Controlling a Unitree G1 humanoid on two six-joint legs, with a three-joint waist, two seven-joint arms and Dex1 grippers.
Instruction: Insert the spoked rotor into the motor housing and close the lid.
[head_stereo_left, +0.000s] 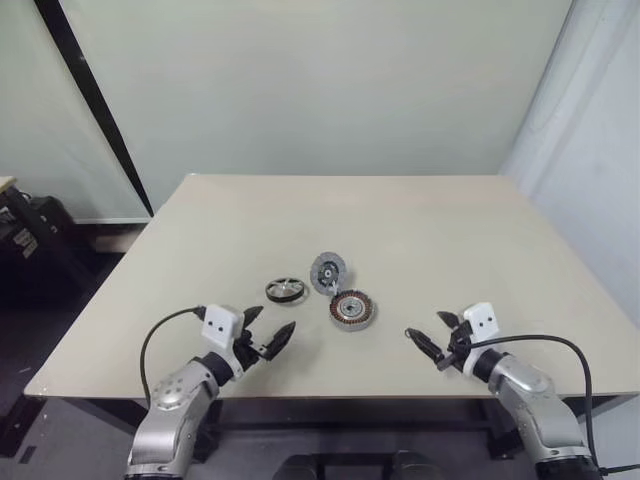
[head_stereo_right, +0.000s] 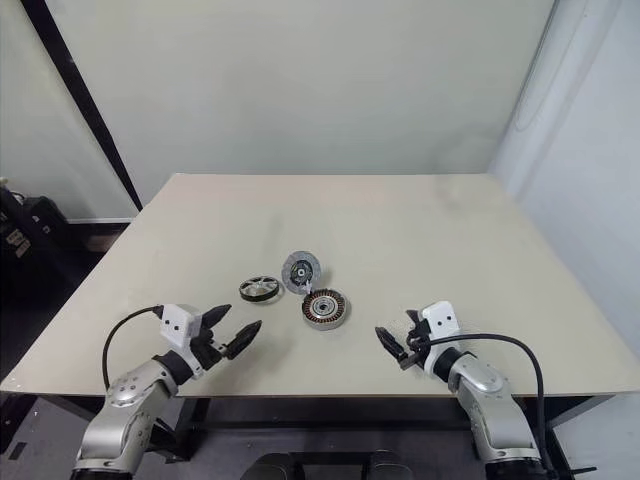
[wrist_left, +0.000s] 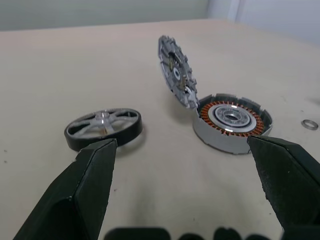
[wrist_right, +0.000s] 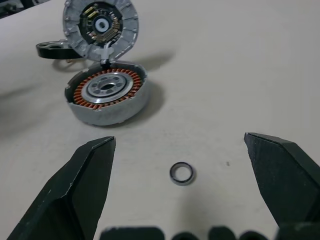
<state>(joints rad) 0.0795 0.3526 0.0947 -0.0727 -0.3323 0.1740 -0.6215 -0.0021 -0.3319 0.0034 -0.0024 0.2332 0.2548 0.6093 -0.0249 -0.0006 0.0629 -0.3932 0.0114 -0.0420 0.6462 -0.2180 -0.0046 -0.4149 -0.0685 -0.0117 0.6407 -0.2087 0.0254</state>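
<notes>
Left eye view has the motor housing (head_stereo_left: 352, 309) near the middle of the tabletop (head_stereo_left: 420, 230), the lid (head_stereo_left: 328, 271) propped tilted against its rim at 11 o'clock, and the spoked rotor (head_stereo_left: 286, 290) lying flat just beside it at 9 o'clock. A small metal ring (wrist_right: 181, 173) lies toward 4 o'clock. Left gripper (head_stereo_left: 268, 333) and right gripper (head_stereo_left: 433, 340) hover near the front edge, jaws spread, empty.

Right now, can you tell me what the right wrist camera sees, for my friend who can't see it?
A round motor housing with copper windings lies on a pale table, its lid standing open behind it. A small metal ring lies nearer, in front of the right gripper, whose two black fingers are wide apart. A dark spoked rotor peeks from behind the lid.
</notes>
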